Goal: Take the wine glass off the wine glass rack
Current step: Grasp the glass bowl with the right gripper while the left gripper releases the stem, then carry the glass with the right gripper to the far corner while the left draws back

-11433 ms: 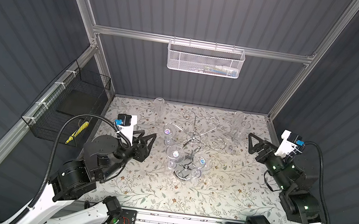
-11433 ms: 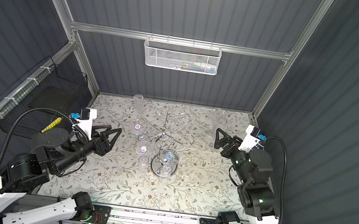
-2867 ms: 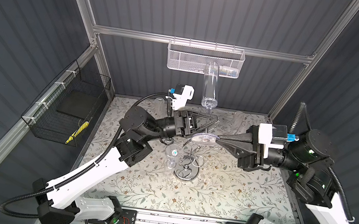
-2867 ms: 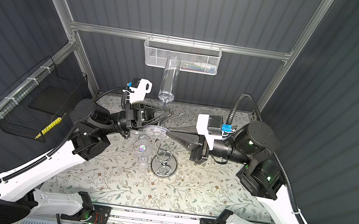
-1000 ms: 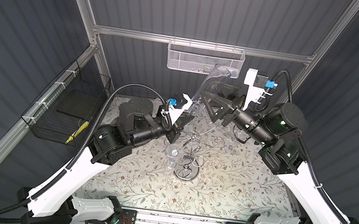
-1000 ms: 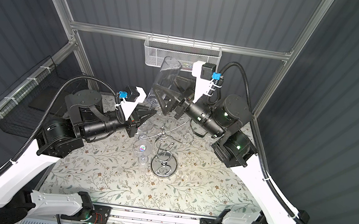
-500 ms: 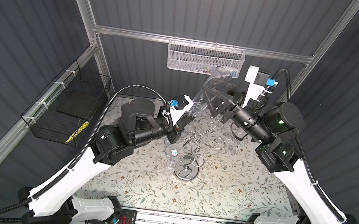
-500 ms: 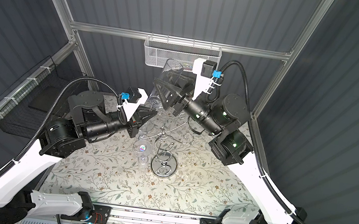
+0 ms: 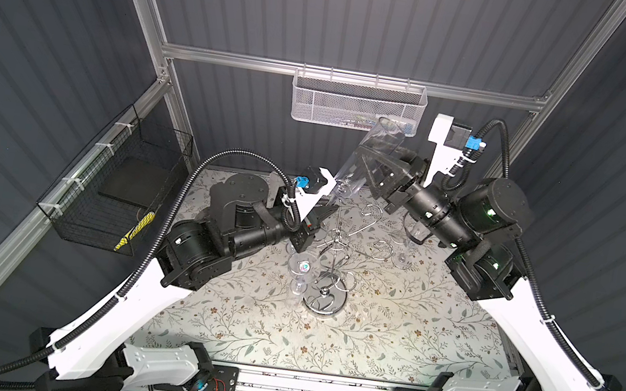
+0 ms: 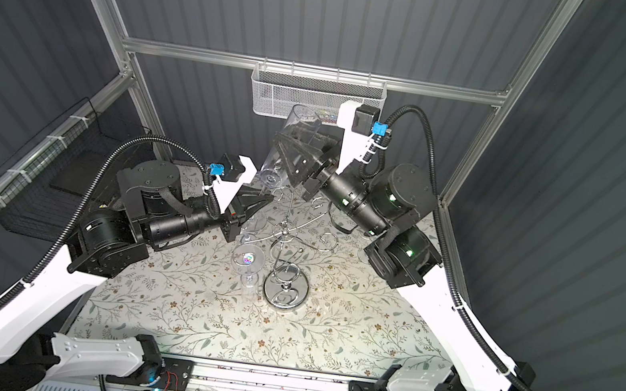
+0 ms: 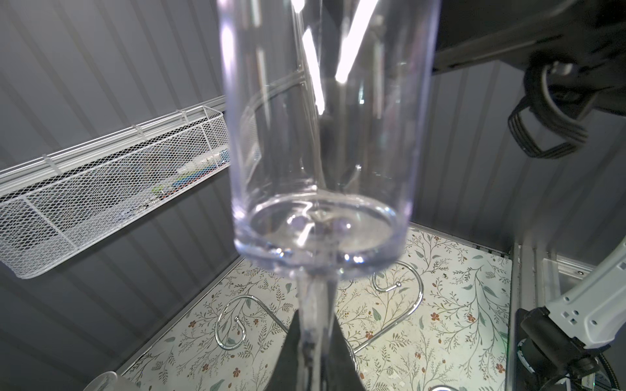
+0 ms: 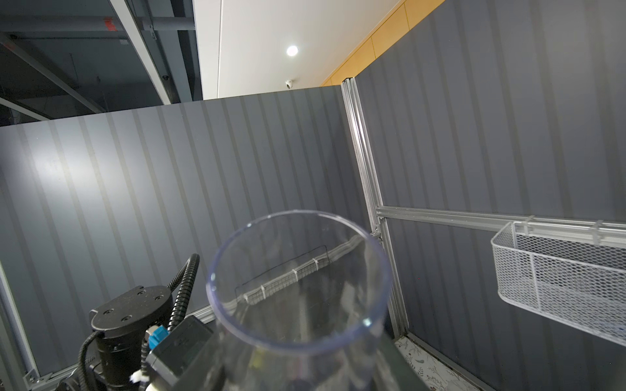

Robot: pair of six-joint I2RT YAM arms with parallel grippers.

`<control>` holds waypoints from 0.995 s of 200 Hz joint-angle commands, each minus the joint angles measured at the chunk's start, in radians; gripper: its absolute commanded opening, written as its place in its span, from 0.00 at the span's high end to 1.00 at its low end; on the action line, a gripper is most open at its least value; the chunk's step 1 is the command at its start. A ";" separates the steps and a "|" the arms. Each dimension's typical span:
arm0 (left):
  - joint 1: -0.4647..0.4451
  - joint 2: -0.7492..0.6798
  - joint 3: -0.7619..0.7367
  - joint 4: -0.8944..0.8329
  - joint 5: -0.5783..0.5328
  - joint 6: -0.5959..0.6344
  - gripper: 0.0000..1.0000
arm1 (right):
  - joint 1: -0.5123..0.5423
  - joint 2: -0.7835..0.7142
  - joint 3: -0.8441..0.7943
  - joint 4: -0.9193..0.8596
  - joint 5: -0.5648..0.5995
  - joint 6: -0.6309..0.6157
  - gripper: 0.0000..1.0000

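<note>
Left arm [image 9: 118, 302] raised, wrist level; left gripper [image 11: 315, 318] clenched on stem of tall clear wine glass [image 9: 379, 137], tilted, above chrome wire wine glass rack [image 9: 324, 305]. Right arm [image 9: 534, 334] higher; right gripper [image 9: 362, 161] closed on bowl.

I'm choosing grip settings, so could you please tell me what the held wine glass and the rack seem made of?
The wine glass: clear glass or hard plastic, glossy; the wall shows through it, with bright streaks. The wine glass rack: probably chrome-finished metal wire; its round base mirrors the surroundings.
</note>
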 commanded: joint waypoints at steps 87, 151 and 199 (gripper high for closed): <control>0.000 -0.103 -0.061 0.070 -0.049 -0.010 0.37 | 0.002 -0.028 0.025 0.015 0.008 -0.105 0.55; 0.000 -0.243 -0.140 0.065 -0.150 -0.054 0.32 | -0.045 -0.080 0.052 -0.042 0.064 -0.276 0.55; 0.000 -0.302 -0.172 0.034 -0.200 -0.099 0.32 | -0.181 -0.117 0.032 -0.073 0.073 -0.323 0.55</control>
